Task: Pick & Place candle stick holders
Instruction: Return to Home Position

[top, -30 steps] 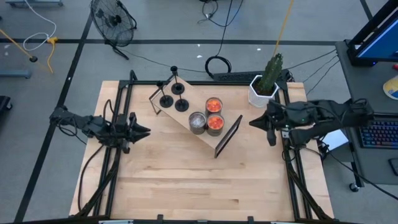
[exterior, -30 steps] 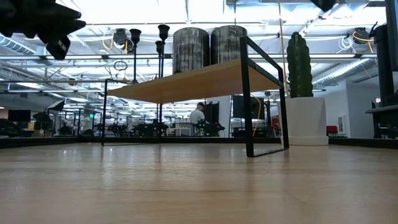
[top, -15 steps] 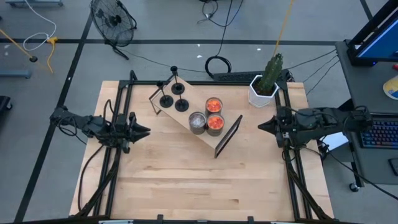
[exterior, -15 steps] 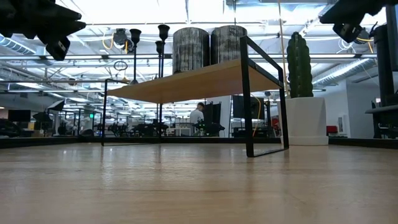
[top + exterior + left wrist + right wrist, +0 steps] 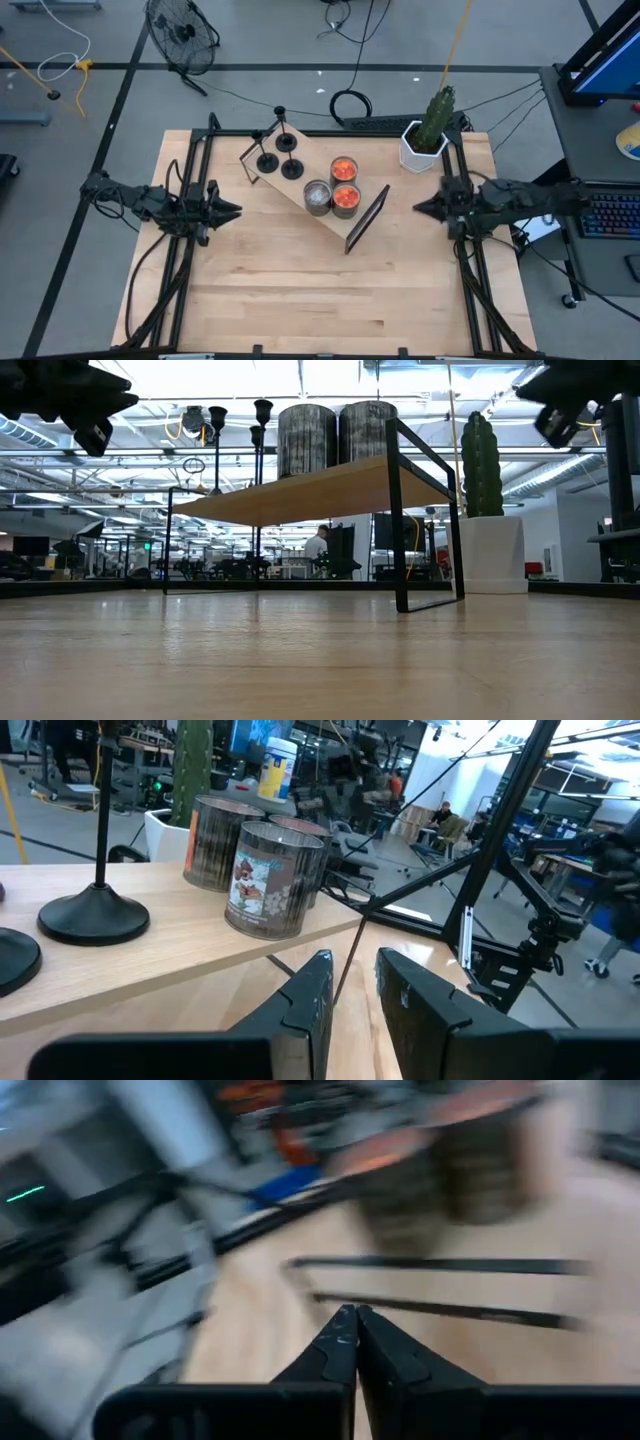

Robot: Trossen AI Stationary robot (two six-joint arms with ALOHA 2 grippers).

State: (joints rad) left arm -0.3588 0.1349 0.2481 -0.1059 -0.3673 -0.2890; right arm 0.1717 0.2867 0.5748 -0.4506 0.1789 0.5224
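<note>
Three black candle stick holders [image 5: 265, 161] [image 5: 291, 168] [image 5: 287, 143] stand by their disc bases on the far-left end of the wooden shelf [image 5: 325, 215]. Their stems show in the low view [image 5: 262, 420], and one base shows in the left wrist view [image 5: 93, 915]. My left gripper [image 5: 232, 210] hovers left of the shelf, narrowly open and empty; it also shows in its wrist view [image 5: 355, 995]. My right gripper [image 5: 418, 207] hovers right of the shelf, shut and empty [image 5: 355, 1330]. Both are well above the table in the low view [image 5: 92, 430] [image 5: 558, 422].
Three tins [image 5: 317, 195] [image 5: 343, 168] [image 5: 346, 199] stand on the shelf's middle. A white pot with a green cactus [image 5: 425, 140] stands at the far right corner. The near half of the table [image 5: 320, 290] is bare wood. Black frame rails [image 5: 190, 250] [image 5: 470, 270] run along both sides.
My right gripper has drawn back a little toward the table's right edge and come down somewhat. It has turned a little and points mostly level, facing the shelf. Its arm has folded back somewhat.
</note>
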